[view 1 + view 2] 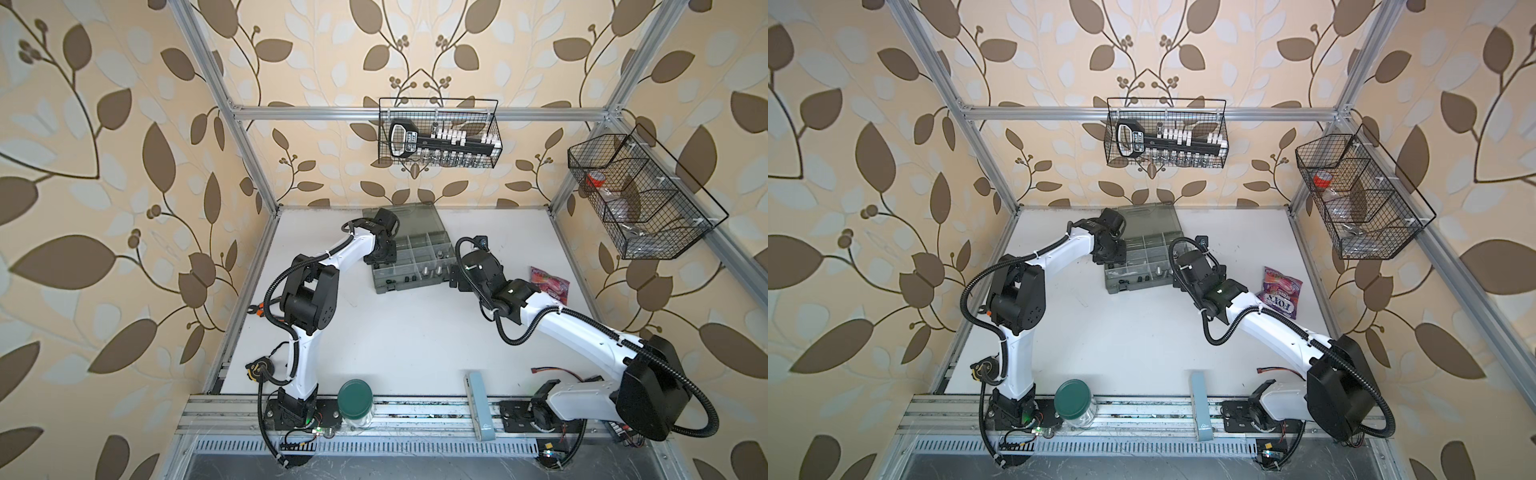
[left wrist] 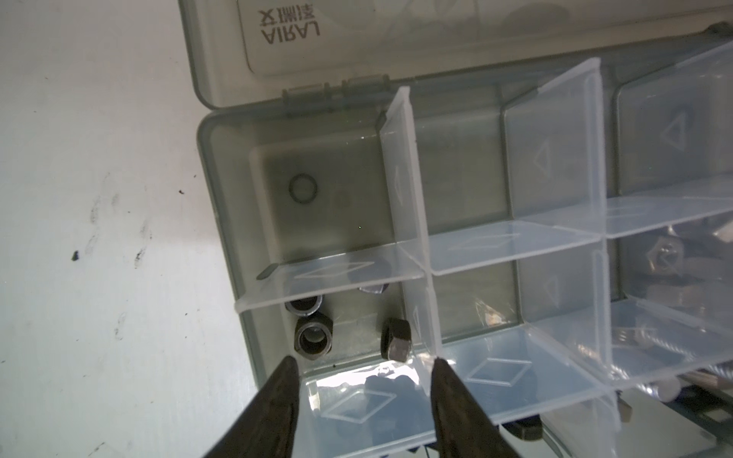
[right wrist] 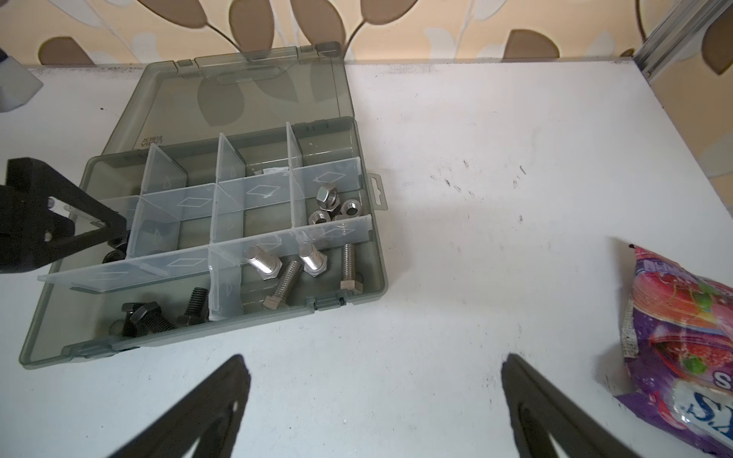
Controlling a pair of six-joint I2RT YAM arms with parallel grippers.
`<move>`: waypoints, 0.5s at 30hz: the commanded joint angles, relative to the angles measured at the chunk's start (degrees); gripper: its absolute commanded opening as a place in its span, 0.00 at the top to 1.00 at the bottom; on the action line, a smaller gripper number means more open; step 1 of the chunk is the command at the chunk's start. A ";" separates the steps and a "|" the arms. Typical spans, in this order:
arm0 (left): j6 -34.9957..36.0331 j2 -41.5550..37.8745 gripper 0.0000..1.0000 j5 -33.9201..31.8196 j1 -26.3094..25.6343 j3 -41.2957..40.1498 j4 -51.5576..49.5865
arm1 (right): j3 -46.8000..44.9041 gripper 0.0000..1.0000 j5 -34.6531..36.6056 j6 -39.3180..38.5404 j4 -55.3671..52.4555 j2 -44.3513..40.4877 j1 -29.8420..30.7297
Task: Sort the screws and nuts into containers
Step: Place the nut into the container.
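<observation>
One organizer case (image 3: 254,95) holds four silver screws (image 3: 263,261), at least two black screws (image 3: 148,315), three plainly visible silver nuts (image 3: 327,197) and three plainly visible black nuts (image 2: 313,337), alongside two wire baskets (image 1: 440,133), one green-lidded jar (image 1: 354,399) and one sweets bag (image 3: 682,337).

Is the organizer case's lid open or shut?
Open: the lid lies folded back flat behind the case, leaving its compartments uncovered.

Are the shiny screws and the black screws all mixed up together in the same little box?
No, a clear divider stands between the shiny screws and the black screws, so each kind lies on its own side.
</observation>
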 commanded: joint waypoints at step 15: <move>0.40 -36.59 0.01 -23.17 0.69 -28.00 12.90 | -1.51 0.00 6.56 -2.50 4.78 -5.16 -7.82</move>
